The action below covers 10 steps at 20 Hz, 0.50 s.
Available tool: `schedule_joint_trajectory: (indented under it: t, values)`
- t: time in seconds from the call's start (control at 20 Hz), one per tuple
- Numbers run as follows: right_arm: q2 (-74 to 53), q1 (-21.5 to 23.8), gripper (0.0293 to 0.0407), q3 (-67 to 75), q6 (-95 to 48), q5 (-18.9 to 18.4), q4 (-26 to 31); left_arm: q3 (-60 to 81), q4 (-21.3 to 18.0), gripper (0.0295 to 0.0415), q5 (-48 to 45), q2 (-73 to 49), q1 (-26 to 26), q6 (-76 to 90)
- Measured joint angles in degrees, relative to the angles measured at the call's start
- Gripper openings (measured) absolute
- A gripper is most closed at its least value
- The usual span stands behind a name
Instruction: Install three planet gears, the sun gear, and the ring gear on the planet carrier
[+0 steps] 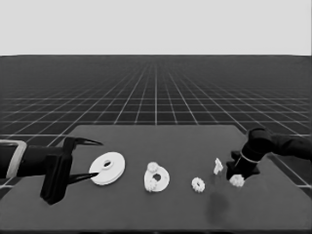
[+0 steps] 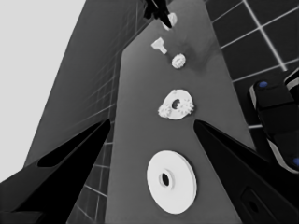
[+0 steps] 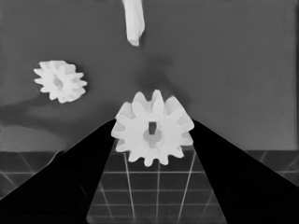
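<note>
Right wrist view — right gripper (image 3: 152, 140) pinching a planet gear (image 3: 153, 128) | near table's right edge | gear's face toward camera — left gripper (image 1: 92, 160) spread, idle at left end

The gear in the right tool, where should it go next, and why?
Probably lift the gear and carry it toward the smaller round part. The right tool seems shut on it at the table's right end, and the smaller round part already carries two gears with room left. The left tool waits by the larger round part.
</note>
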Motion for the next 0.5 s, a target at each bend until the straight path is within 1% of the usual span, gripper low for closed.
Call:
schedule_joint_trajectory:
  t: [0.05, 0.1, 0.15, 0.2, 0.3, 0.5]
  values:
    - [9.82, 0.79, 0.0312, 1.97, 18.74, -3.89, -1.65, 0.0, 0.0, 0.0385, 0.0, 0.0, 0.0, 0.0]
    - [25.13, 1.27, 0.0312, -1.12, 27.22, -5.76, -1.41, 0.0, 0.0, 0.0385, 0.0, 0.0, 0.0, 0.0]
    - [34.79, 1.46, 0.0312, -7.43, 28.48, -5.95, -0.96, 0.0, 0.0, 0.0385, 0.0, 0.0, 0.0, 0.0]
    - [40.24, 1.53, 0.0312, -12.73, 27.7, -5.74, -0.68, 0.0, 0.0, 0.0385, 0.0, 0.0, 0.0, 0.0]
    - [45.06, 1.56, 0.0312, -18.74, 26.01, -5.39, -0.43, 0.0, 0.0, 0.0385, 0.0, 0.0, 0.0, 0.0]
    - [47.18, 1.53, 0.0312, -21.94, 24.91, -5.19, -0.31, 0.0, 0.0, 0.0385, 0.0, 0.0, 0.0, 0.0]
